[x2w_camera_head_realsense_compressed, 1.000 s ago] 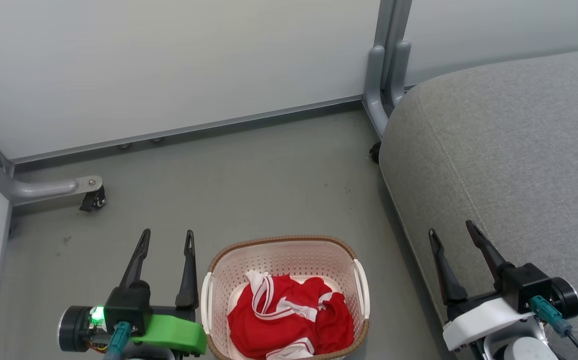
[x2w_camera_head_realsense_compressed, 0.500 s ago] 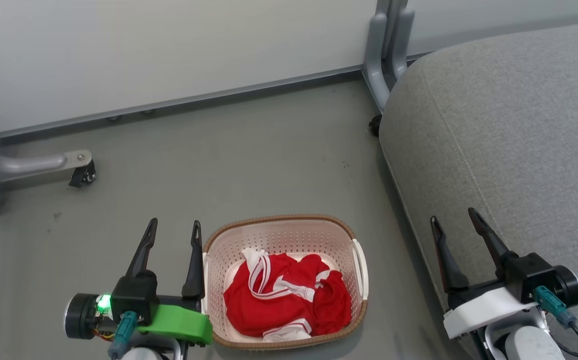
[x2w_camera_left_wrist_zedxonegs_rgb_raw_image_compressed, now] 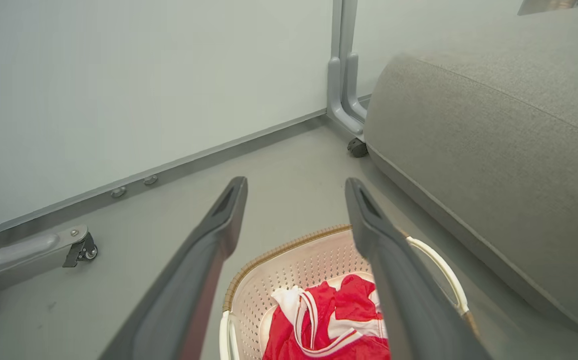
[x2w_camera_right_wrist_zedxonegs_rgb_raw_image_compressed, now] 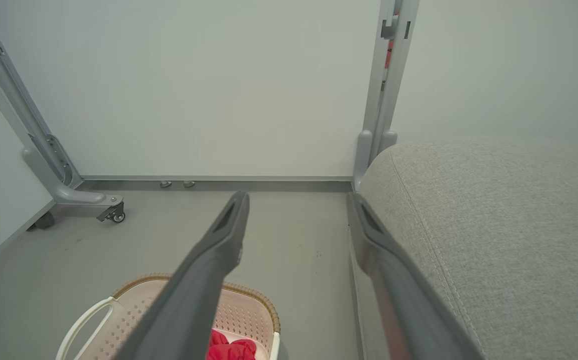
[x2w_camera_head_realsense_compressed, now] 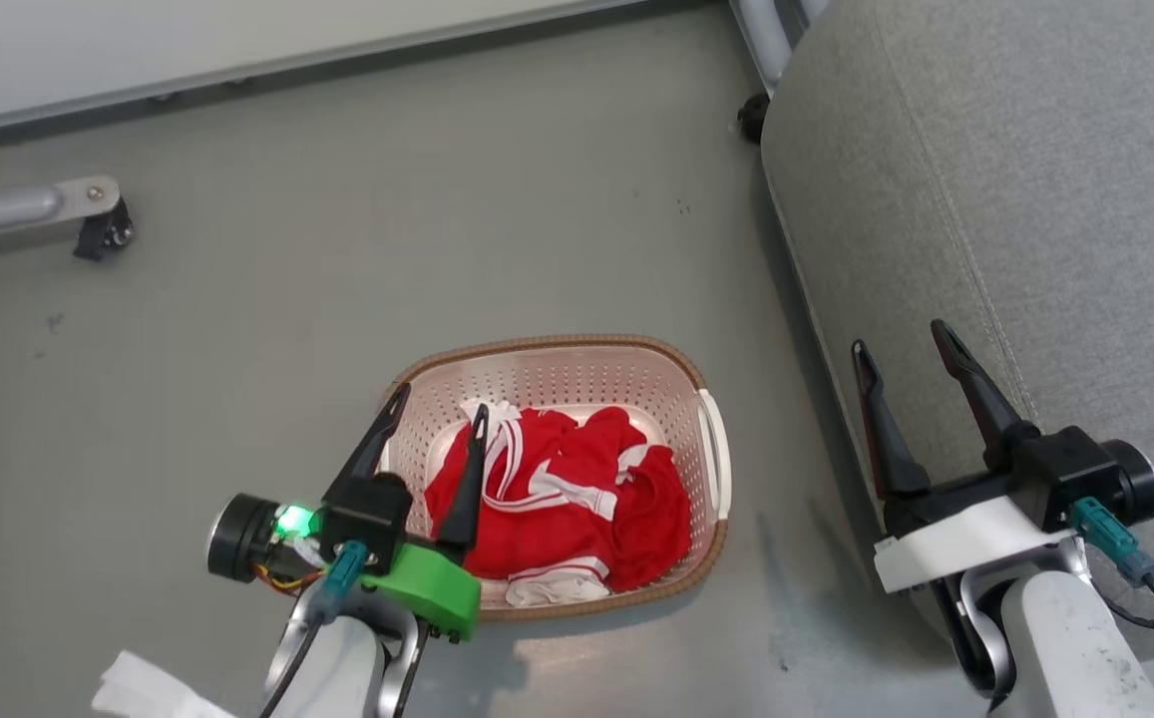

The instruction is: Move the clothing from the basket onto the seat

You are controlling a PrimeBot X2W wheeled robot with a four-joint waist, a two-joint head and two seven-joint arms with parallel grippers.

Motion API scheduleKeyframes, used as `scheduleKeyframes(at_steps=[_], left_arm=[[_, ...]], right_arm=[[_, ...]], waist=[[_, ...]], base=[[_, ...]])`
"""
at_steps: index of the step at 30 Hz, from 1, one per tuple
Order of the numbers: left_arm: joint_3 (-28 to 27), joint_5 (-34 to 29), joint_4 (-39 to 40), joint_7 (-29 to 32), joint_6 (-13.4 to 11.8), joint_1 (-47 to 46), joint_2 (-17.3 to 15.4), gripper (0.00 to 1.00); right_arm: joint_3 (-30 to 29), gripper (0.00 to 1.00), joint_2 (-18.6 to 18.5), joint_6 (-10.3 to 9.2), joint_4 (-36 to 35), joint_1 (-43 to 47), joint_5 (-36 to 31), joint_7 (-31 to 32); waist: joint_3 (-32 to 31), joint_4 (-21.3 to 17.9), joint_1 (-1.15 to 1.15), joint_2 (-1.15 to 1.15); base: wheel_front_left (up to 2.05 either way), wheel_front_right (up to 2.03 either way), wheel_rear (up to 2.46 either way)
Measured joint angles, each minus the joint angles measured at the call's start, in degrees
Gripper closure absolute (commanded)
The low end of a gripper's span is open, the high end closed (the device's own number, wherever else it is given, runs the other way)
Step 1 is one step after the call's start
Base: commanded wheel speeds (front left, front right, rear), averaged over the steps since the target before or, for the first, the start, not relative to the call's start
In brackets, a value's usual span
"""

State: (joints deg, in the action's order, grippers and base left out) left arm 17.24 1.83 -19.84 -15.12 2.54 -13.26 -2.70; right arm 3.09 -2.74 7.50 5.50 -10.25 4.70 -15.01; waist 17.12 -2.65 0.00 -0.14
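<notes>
- The left hand (x2w_camera_head_realsense_compressed: 441, 399) has been swung over the basket (x2w_camera_head_realsense_compressed: 557, 344) at lower centre, fingers spread, nothing gripped: pickup judged near.
- The right hand (x2w_camera_head_realsense_compressed: 898, 336) is held open, empty, by the grey woven seat (x2w_camera_head_realsense_compressed: 1015, 179).
- The clothing (x2w_camera_head_realsense_compressed: 577, 499), crumpled soft red, white-striped, is seen inside the perforated plastic basket.

The left gripper (x2w_camera_left_wrist_zedxonegs_rgb_raw_image_compressed: 296, 185) hangs over the basket (x2w_camera_left_wrist_zedxonegs_rgb_raw_image_compressed: 289, 265), its two dark fingers spread wide with nothing between them. Inside the basket lies the clothing (x2w_camera_left_wrist_zedxonegs_rgb_raw_image_compressed: 328, 325), red with white stripes, bunched in a heap. The seat (x2w_camera_left_wrist_zedxonegs_rgb_raw_image_compressed: 493, 150) stands near the basket on this view's right. Beyond the basket, a castor leg (x2w_camera_left_wrist_zedxonegs_rgb_raw_image_compressed: 69, 245) and a grey post (x2w_camera_left_wrist_zedxonegs_rgb_raw_image_compressed: 341, 75) stand against the pale wall (x2w_camera_left_wrist_zedxonegs_rgb_raw_image_compressed: 144, 75).
</notes>
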Motion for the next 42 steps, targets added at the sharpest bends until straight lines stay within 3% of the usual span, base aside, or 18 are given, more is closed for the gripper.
scheduleKeyframes(at_steps=[11,24,32,42], left_arm=[[5.76,-4.09,-22.75,0.0,2.5,-14.52,-0.21,0.0],[11.57,-8.25,-42.56,0.01,2.58,-33.35,-0.05,0.0],[13.27,-8.99,-50.14,1.55,2.36,-41.2,-0.05,0.0],[13.18,-8.25,-53.02,5.55,-0.37,-45.47,-1.32,0.0]], right_arm=[[1.33,0.0,-0.04,0.0,-1.26,-4.07,1.03,0.0],[2.21,0.0,-0.05,0.0,-4.07,-9.92,2.03,0.0],[3.75,0.0,-0.05,0.0,-4.91,-12.24,3.53,0.0],[6.8,0.0,-0.07,0.0,-6.11,-14.28,5.05,0.0]], waist=[[9.44,-2.45,0.0,0.0],[21.24,-5.21,0.01,0.0],[28.13,-6.69,0.01,0.0],[34.87,-8.86,0.01,0.0]], base=[[0.0,0.0,0.0],[0.0,0.0,0.0],[0.0,0.0,0.0],[0.0,0.0,0.0]])
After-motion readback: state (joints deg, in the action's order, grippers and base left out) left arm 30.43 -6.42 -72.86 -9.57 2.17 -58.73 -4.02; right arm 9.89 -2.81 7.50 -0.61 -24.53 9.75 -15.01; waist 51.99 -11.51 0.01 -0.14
